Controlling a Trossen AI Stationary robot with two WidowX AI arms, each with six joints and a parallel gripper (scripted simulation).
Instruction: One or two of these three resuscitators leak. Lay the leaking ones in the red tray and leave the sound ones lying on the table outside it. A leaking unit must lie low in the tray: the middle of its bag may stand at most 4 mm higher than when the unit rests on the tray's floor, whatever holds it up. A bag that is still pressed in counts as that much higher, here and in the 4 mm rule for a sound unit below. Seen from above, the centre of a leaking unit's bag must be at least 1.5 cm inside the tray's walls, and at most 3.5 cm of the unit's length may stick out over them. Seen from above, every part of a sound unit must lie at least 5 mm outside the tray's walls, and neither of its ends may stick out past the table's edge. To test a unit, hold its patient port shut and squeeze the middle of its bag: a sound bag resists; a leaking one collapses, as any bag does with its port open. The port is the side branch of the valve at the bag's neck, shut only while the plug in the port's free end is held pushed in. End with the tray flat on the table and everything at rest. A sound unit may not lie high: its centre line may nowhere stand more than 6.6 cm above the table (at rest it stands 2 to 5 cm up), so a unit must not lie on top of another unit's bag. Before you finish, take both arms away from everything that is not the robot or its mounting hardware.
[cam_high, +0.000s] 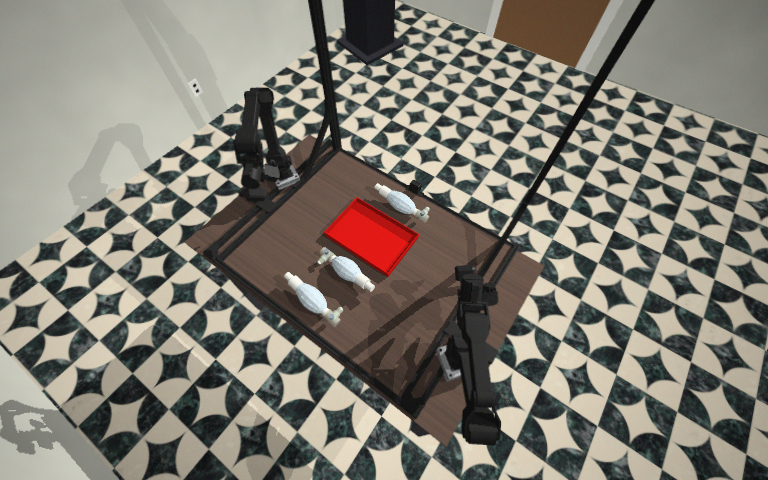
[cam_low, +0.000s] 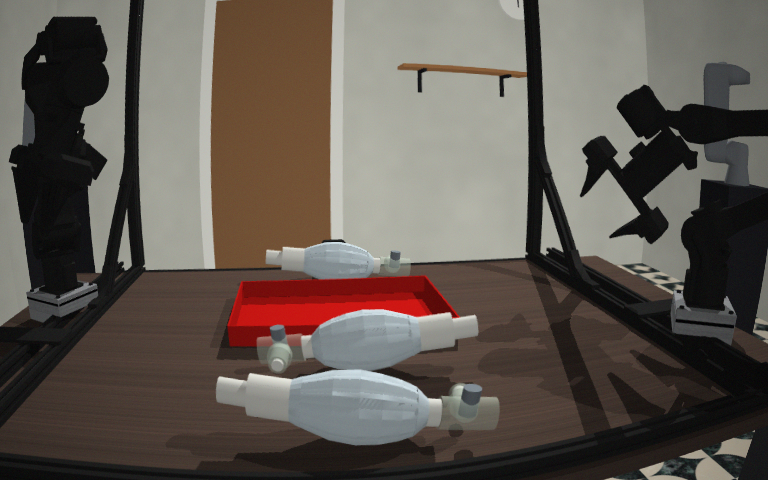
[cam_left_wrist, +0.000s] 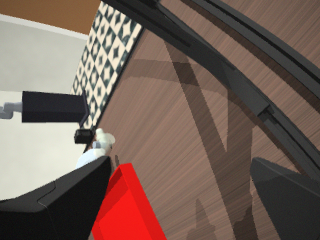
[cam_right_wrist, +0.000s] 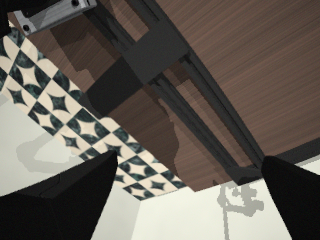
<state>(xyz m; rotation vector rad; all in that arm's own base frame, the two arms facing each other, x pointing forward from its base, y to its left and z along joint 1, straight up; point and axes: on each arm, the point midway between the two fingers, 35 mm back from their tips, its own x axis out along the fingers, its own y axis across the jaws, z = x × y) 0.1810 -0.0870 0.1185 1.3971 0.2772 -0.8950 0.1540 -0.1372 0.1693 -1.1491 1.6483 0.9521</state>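
3 resuscitators lie outside the red tray, and both grippers stand open.

Across the table (cam_high: 257, 244) (cam_low: 141, 362) (cam_left_wrist: 165, 110) (cam_right_wrist: 260, 65), the far resuscitator (cam_high: 400, 202) (cam_low: 338, 260) (cam_left_wrist: 89, 158) lies beyond 1 long side of the red tray (cam_high: 370, 237) (cam_low: 240, 336) (cam_left_wrist: 127, 215). The middle resuscitator (cam_high: 345, 268) (cam_low: 368, 339) is just beside the opposite long side, and the near resuscitator (cam_high: 310, 297) (cam_low: 357, 406) lies farther out on that same side. The near and far units have their valve ends toward the left arm; the middle unit's points toward the right arm. All 3 bags look full and rounded.

The left gripper (cam_high: 474, 283) (cam_low: 596, 215) (cam_left_wrist: 181, 164) hangs above the table with its 2 fingers wide apart and nothing between them. The right gripper (cam_high: 257, 195) (cam_right_wrist: 190, 161) also has its 2 fingers spread and grips nothing, at the opposite end of the table. Both are well apart from the 3 units. The tray sits flat, with 0 units inside.
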